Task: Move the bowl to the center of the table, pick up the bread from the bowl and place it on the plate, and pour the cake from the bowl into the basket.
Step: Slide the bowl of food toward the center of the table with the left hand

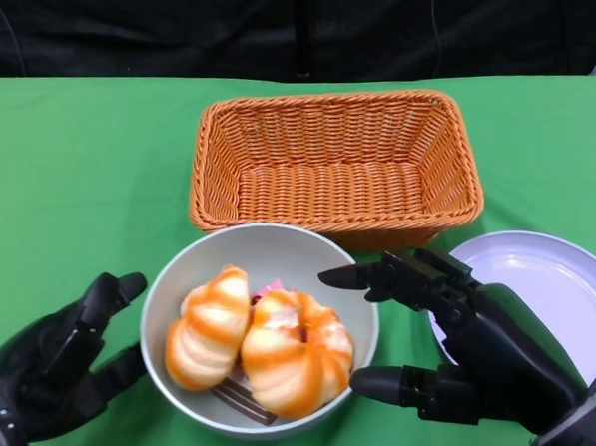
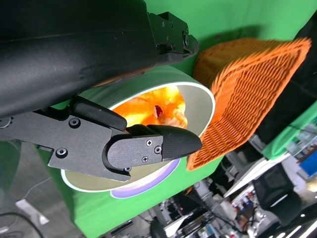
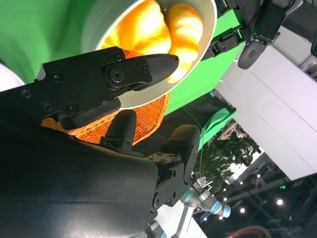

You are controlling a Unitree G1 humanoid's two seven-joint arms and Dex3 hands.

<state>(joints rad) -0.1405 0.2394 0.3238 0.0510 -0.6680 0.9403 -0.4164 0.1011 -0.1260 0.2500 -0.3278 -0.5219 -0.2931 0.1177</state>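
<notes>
We have the bowl [image 1: 172,290] near the front edge of the table [image 1: 65,165], just in front of the basket [image 1: 335,161], with the plate [image 1: 551,290] to its right. Two bread [image 1: 259,340] rolls fill most of the bowl, and the cake [image 1: 267,290] shows only as a pink and dark sliver beneath and between them.

Our left robot hand [image 1: 56,371] sits just beside the bowl's left wall, fingers spread and holding nothing; we cannot tell whether a fingertip touches the rim. Our right robot hand [image 1: 454,345] is open too, one finger reaching over the right rim and another low at the bowl's near right side, gripping nothing.

The main risk, as we judge it, is the bowl itself. If only one robot hand pushes or closes, the smooth bowl could slide or tip, and the rolls could roll out onto the table. A finger hooking the rim from above could also lever the bowl up.

When we go for the bread, the rolls lie pressed together, so closing on one may drag the other, or squash the cake under them.

The basket's near wall stands almost against the bowl's far rim, which leaves little room to move it forward, and the plate crowds our right robot hand from the side.
</notes>
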